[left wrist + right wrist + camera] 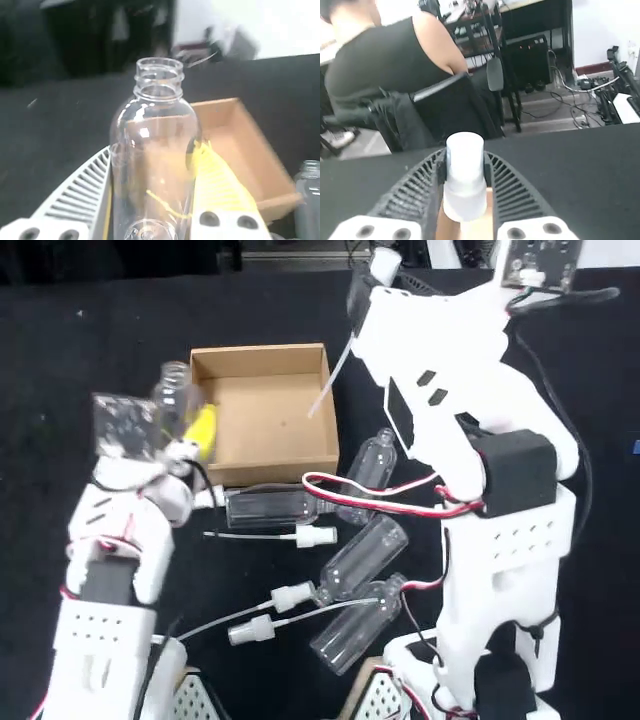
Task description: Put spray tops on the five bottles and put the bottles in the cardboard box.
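Black table (pixel 60 360), near to far: left gripper (pixel 185 440) clamps a roughly upright, open-necked bottle (pixel 175 388) at 9 o'clock of the cardboard box (pixel 265 455); right gripper (pixel 372 285), at the bottle's 2 o'clock past the box, pinches a spray top (pixel 385 260), its tube (pixel 330 380) hanging boxward

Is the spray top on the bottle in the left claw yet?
No, it is off. The bottle has a bare open neck with threads showing, and the right claw holds a spray top.
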Action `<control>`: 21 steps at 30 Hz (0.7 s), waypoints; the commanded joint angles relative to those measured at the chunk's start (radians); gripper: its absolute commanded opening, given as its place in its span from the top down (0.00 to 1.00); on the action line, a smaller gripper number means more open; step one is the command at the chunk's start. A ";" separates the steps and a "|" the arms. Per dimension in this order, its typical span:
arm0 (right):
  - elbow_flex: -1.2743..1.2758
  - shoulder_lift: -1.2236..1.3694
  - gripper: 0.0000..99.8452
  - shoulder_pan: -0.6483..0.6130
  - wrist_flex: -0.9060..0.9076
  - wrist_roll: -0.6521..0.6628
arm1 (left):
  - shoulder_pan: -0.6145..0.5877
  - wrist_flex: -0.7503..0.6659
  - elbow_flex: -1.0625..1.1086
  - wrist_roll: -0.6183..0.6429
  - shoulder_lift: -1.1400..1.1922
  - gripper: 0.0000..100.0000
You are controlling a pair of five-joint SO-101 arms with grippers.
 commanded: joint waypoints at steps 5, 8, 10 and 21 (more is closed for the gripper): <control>0.193 -0.177 0.99 0.020 -0.201 -0.020 | 0.168 -0.196 0.182 0.008 -0.166 0.97; 0.317 -0.242 0.99 -0.023 -0.298 -0.014 | 0.205 -0.258 0.259 0.008 -0.207 0.97; 0.374 -0.282 0.99 -0.046 -0.341 -0.012 | 0.225 -0.327 0.321 0.008 -0.236 0.97; 0.450 -0.337 0.99 -0.178 -0.448 -0.011 | 0.229 -0.499 0.558 0.150 -0.385 0.97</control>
